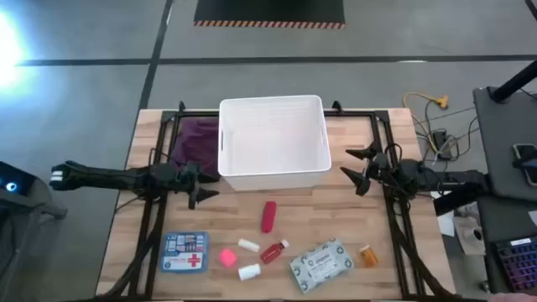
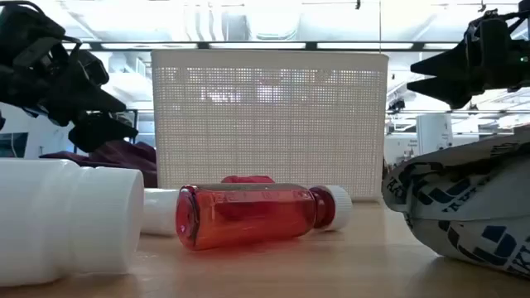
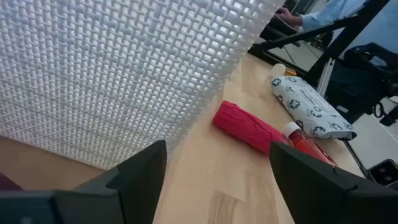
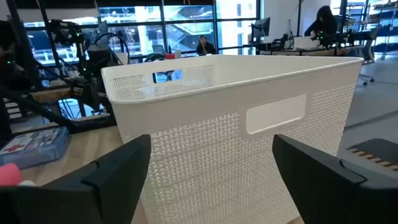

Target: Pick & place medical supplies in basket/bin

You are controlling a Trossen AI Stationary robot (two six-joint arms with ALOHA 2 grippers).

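Note:
The white ribbed bin [image 1: 273,138] stands on its base at the table's far middle. In front of it lie the red tube [image 1: 268,216], the red bottle [image 1: 273,251], two white vials [image 1: 247,245] [image 1: 249,272], the pink cube [image 1: 226,257], the blue-white first-aid box [image 1: 185,252], the patterned packet [image 1: 322,263] and the orange bottle [image 1: 368,255]. My left gripper [image 1: 201,189] hovers open at the bin's near left corner. My right gripper [image 1: 351,166] hovers open at its near right corner. Both are empty. In the low view the red bottle [image 2: 252,217] lies on its side.
A purple cloth [image 1: 197,138] lies on the table left of the bin. Black frame rails [image 1: 155,201] run along both sides of the table. Bare wood [image 1: 336,214] shows between the bin and the row of supplies. People sit at desks in the room beyond.

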